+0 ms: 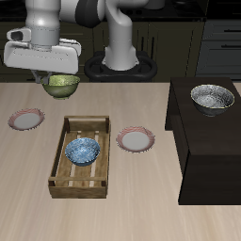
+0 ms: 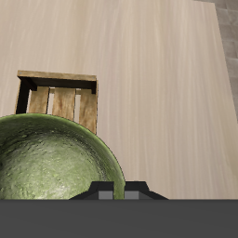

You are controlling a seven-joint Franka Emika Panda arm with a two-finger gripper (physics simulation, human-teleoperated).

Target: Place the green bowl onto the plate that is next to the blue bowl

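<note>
Nearest the desk's (image 1: 141, 202) front edge, the blue bowl (image 1: 83, 150) sits in a wooden tray (image 1: 62, 163); the plate (image 1: 136, 140) lies just beside it. Farther back, the end effector (image 1: 54, 77) is clamped on the green bowl (image 1: 61, 86), held above the desk. This looks like the carry step: next, travel over that plate, then lower. No writing is legible.

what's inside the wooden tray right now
The blue bowl sits inside the wooden tray, on its slats. The slats directly under the bowl are covered. The wrist view shows only one tray end, the rest hidden behind the green bowl.
</note>
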